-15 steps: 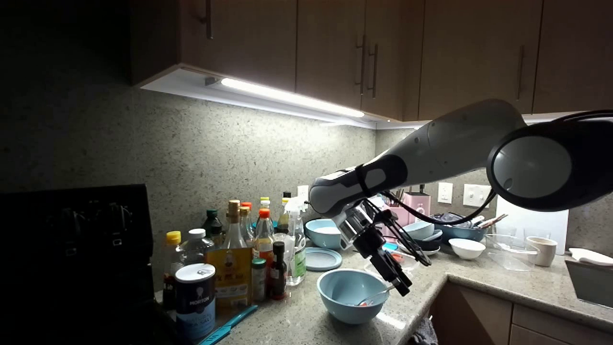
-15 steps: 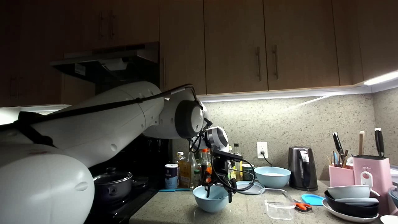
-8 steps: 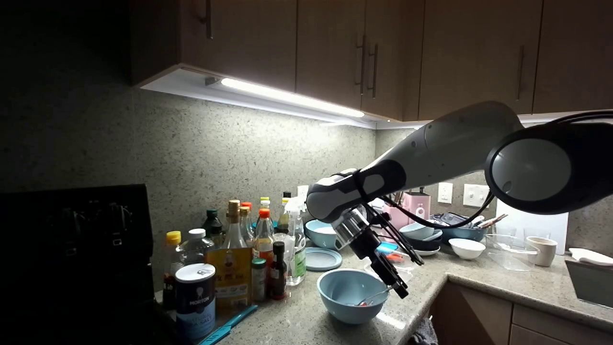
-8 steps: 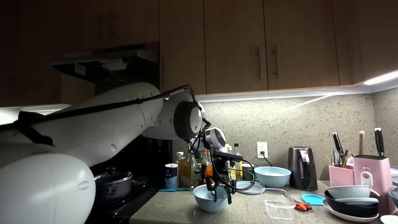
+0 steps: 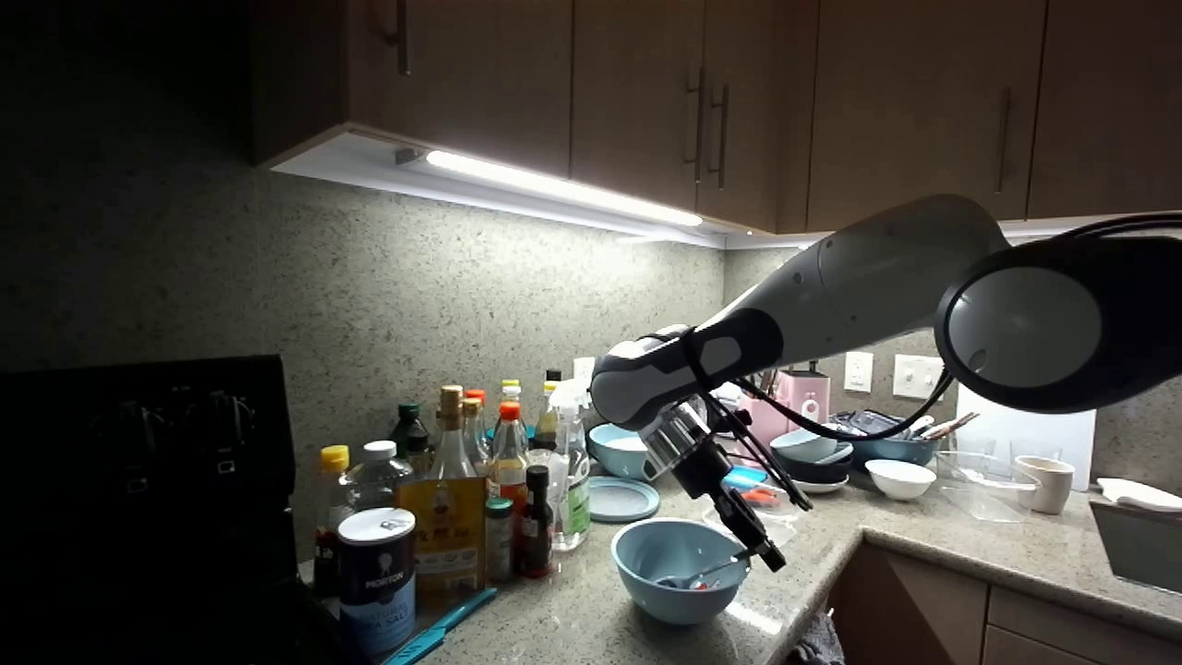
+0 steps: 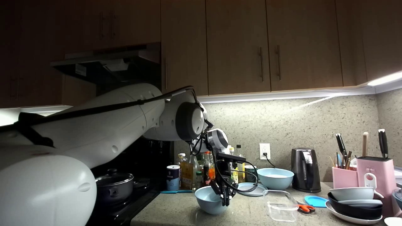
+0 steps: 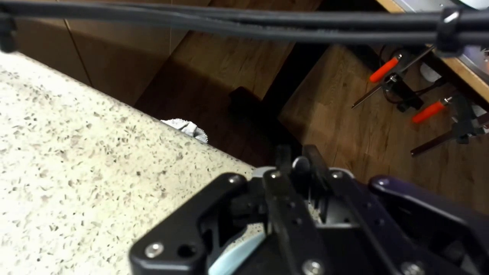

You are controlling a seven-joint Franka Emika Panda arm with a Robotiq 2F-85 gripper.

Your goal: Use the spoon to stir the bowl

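The light blue bowl point(image 5: 646, 596) stands upright on the counter near its front edge, also seen in an exterior view as the bowl point(image 6: 207, 205). In it lies the metal spoon point(image 5: 713, 569), slanting up over the near rim, beside a small red-and-white bit point(image 5: 704, 585). My gripper point(image 5: 772, 559) is at that rim, shut on the upper end of the spoon's handle. The wrist view has the rounded handle end of the spoon point(image 7: 301, 165) pinched between the fingertips of the gripper point(image 7: 298, 154). Only a sliver of the bowl point(image 7: 237, 254) shows there.
Several bottles and a salt canister point(image 5: 377, 582) stand behind and left of the bowl. A flat plate point(image 5: 621, 499) and another blue bowl point(image 6: 275, 178) are farther back. A clear container point(image 6: 280, 208) and orange-handled scissors point(image 6: 306, 208) lie to the right. The counter edge point(image 7: 214, 152) runs close by.
The arm has shifted slightly lower and toward the bowl. The jaws have closed from wide open onto the handle, and the spoon has turned, its head now lying farther into the bowl.
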